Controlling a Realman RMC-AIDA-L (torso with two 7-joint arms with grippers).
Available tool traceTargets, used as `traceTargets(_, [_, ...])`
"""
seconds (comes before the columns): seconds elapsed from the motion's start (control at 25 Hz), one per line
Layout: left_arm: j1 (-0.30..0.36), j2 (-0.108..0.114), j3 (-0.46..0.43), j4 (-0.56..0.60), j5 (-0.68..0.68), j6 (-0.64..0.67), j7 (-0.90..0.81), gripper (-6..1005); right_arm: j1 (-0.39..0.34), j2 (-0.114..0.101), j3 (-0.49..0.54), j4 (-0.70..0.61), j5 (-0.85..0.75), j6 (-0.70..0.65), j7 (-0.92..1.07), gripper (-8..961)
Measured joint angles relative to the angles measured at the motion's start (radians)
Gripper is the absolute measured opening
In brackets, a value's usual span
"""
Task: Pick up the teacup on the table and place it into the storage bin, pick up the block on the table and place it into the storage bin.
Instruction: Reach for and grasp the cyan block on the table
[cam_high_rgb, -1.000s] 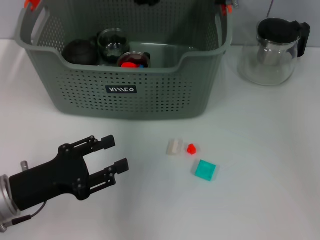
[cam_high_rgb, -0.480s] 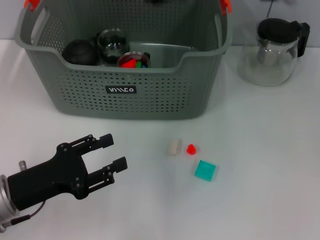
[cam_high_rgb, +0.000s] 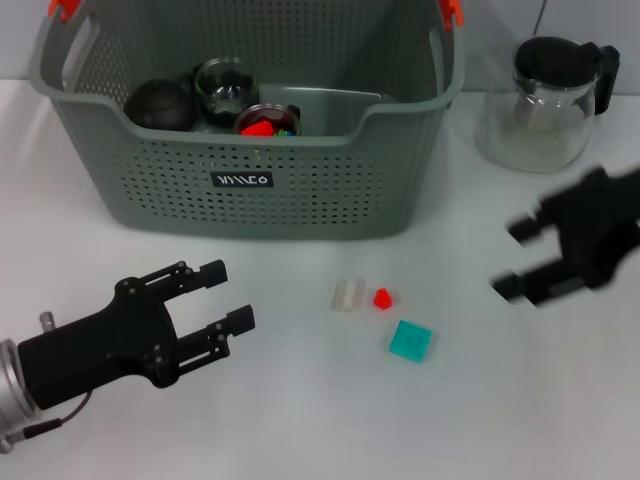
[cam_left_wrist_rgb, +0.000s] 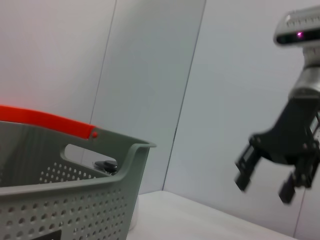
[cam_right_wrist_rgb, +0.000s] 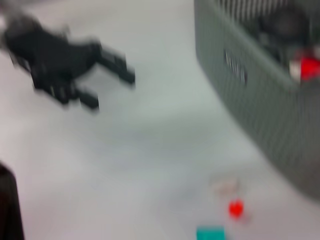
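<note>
At the table's far side sits the storage bin (cam_high_rgb: 250, 130), a teacup (cam_high_rgb: 267, 122) inside holding a red piece. Right gripper (cam_high_rgb: 515, 260) spread, empty, hovering right of the blocks. Left gripper (cam_high_rgb: 225, 295) spread, empty, near-left. Teal block (cam_high_rgb: 411, 340), white block (cam_high_rgb: 347, 294), red block (cam_high_rgb: 382, 297) between the grippers.

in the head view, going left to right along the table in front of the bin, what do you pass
left gripper → white block → red block → teal block → right gripper
</note>
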Motion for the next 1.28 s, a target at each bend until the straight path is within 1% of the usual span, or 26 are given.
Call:
traceTargets(0.08, [-0.001,0.001,-0.001,0.0,0.0,-0.001,0.0,657,0.007,0.015,-0.003,0.014,-0.09,-0.016,0.014,801])
traceTargets(0.16, [-0.002,0.002,-0.001,0.0,0.0,-0.002,0.0,657,0.032,0.03,-0.019,0.048,-0.177,-0.02,0.039,768])
traceTargets(0.24, [-0.003,0.002,0.0,0.0,0.0,-0.004,0.0,657,0.065,0.039,-0.048,0.092,-0.224,-0.02,0.064,735])
traceTargets(0.36, [-0.003,0.002,0.0,0.0,0.0,-0.01,0.0,657,0.115,0.04,-0.121,0.178,-0.234,0.015,0.102,675])
traceTargets(0.48, [-0.003,0.001,-0.001,0.0,0.0,-0.016,0.0,657,0.176,0.04,-0.21,0.302,-0.241,0.079,0.127,610])
traceTargets(0.64, [0.0,0.0,0.0,0.0,0.0,-0.016,0.0,657,0.259,0.04,-0.308,0.466,-0.252,0.2,0.166,609])
traceTargets(0.76, [0.002,-0.002,0.0,0.0,0.0,-0.016,0.0,657,0.299,0.044,-0.362,0.546,-0.247,0.282,0.174,609])
traceTargets(0.88, [0.003,-0.002,0.0,0.0,0.0,-0.016,0.0,657,0.311,0.047,-0.415,0.584,-0.232,0.351,0.173,609])
traceTargets(1.04, [0.002,-0.003,0.0,0.0,0.0,-0.016,0.0,657,0.309,0.047,-0.504,0.607,-0.188,0.423,0.161,608])
traceTargets(1.28, [0.0,-0.004,0.0,0.0,0.0,-0.016,0.0,657,0.301,0.047,-0.562,0.634,-0.161,0.495,0.156,607])
